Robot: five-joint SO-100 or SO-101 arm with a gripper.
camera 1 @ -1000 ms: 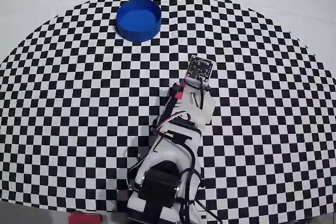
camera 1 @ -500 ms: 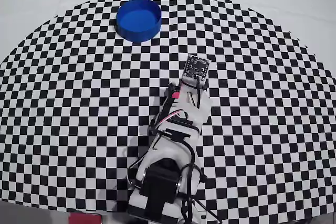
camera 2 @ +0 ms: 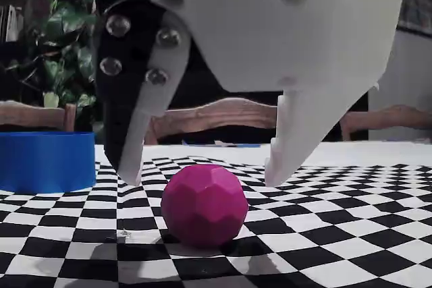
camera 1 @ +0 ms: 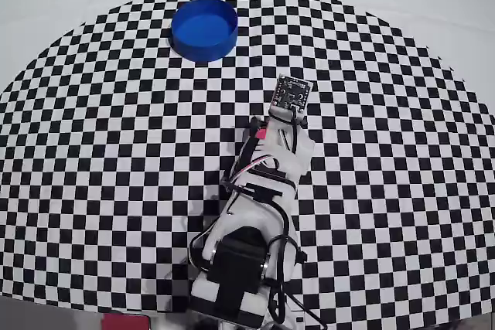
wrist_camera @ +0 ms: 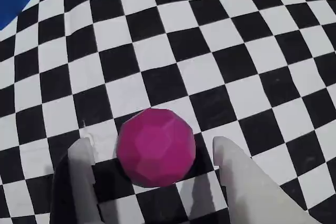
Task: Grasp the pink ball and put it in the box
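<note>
ball: small matte magenta-pink faceted ball [wrist_camera: 156, 147] sitting on the black-and-white checkered mat [camera 1: 116, 152], hidden under the arm in the overhead view
gripper: white two-finger gripper [camera 2: 202, 173] spread wide, one finger on each side of the ball, tips just above the mat, not touching it, holding nothing
box: round bright blue open-topped tub [camera 1: 204, 28] well apart from the ball, up near the mat's far edge, looks empty
</note>
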